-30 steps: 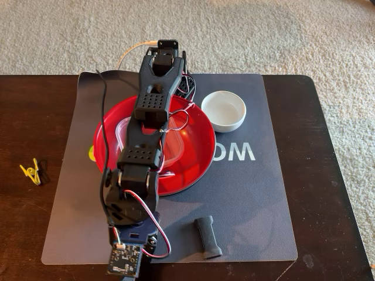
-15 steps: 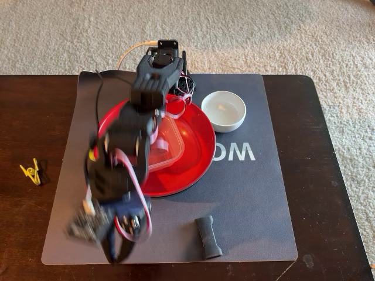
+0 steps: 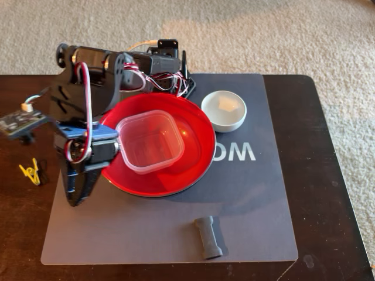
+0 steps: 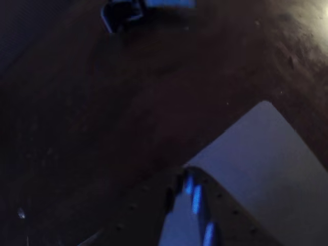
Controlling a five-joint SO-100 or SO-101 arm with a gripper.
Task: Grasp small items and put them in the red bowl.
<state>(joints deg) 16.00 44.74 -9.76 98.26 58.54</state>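
my gripper (image 3: 79, 196): jaw gap unreadable | tub (image 3: 150, 141) in bowl (image 3: 193, 126) beside me | risk: clip (image 3: 30, 171) nearby, tiny, may skid off my fingertips

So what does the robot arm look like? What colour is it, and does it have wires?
The arm is made of chunky black plastic blocks. Red, white and dark wires loop along it, with a bundle near its base. One blue piece shows lower down, and a small circuit board with a white plug sticks out at the left of the fixed view. The gripper is black too.
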